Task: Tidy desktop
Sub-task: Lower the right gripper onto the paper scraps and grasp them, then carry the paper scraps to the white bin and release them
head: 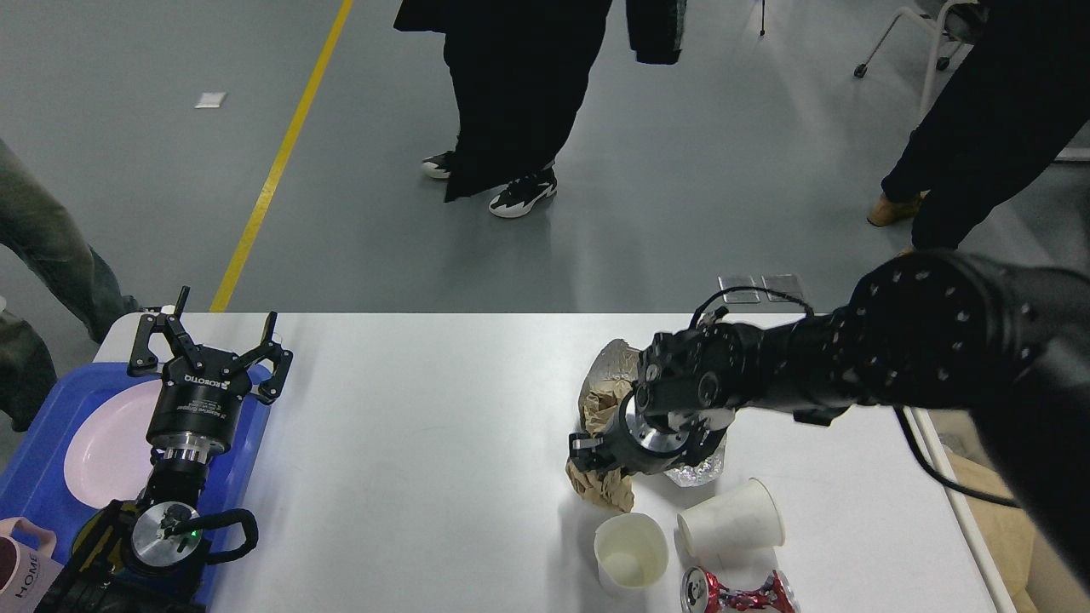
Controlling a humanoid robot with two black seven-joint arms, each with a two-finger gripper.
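The white desktop [426, 443] fills the lower half of the head view. On its right side lies crumpled brown paper [603, 492] with crumpled foil [615, 362] behind and beside it. My right gripper [596, 455] points down into the brown paper; its dark fingers cannot be told apart. In front of it stand an upright white paper cup [630, 553], a white paper cup on its side [732, 521] and a crushed red can [737, 592]. My left gripper [209, 336] is open and empty, above the right edge of the blue tray [38, 481].
The blue tray holds a pink plate [98, 447], with a pink mug [21, 572] at its front. A beige bin [1005, 528] shows beyond the table's right edge. People stand on the grey floor past the far edge.
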